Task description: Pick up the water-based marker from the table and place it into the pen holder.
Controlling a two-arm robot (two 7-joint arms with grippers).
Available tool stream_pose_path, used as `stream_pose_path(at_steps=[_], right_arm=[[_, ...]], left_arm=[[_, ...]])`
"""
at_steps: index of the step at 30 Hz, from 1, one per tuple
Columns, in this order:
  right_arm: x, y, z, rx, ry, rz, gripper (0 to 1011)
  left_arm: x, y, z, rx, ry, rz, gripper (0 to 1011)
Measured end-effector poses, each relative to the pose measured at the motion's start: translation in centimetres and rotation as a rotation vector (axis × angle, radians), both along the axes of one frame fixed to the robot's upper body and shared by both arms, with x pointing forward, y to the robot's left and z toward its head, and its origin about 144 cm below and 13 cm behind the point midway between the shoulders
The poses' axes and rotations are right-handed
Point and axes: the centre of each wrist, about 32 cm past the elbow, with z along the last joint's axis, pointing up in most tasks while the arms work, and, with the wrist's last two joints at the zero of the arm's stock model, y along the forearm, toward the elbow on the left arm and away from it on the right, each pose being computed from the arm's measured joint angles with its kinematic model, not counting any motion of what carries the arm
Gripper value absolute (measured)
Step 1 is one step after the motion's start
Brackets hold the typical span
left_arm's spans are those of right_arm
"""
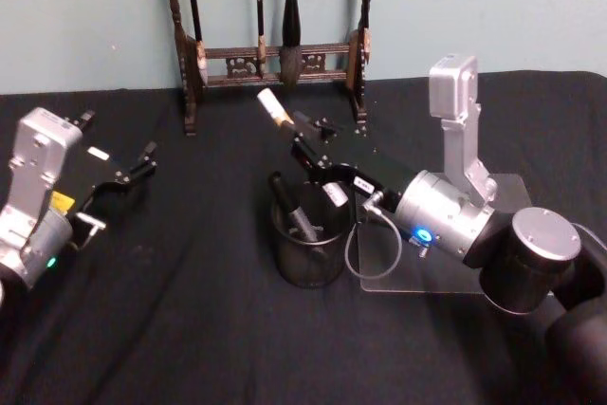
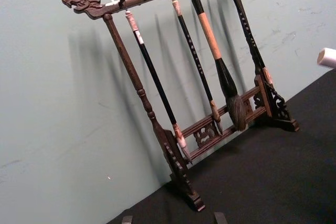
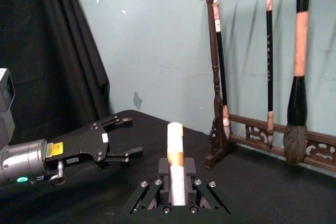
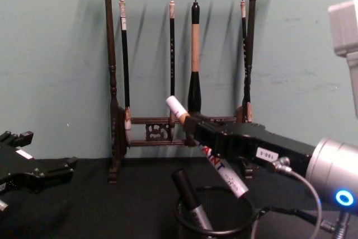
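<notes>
Black pen holder contains a dark pen; right gripper clamps a white marker above it, left gripper's fingers apart.

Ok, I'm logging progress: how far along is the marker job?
Done: marker lifted off the table. In hand: right gripper holds it tilted over the holder, lower end near the rim. To do: lower and release it. Another marker already stands in the holder; left gripper idles, open, at the left.
</notes>
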Motion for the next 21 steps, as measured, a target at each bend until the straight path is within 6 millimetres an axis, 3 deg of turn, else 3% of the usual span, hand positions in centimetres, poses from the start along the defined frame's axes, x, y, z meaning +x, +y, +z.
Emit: stream_pose_path(at_steps=[21], right_arm=[[0.1, 0.8, -1.6, -0.008, 0.053, 0.02, 174]], left_arm=[[0.0, 0.0, 0.0, 0.0, 0.0, 0.0, 1001]])
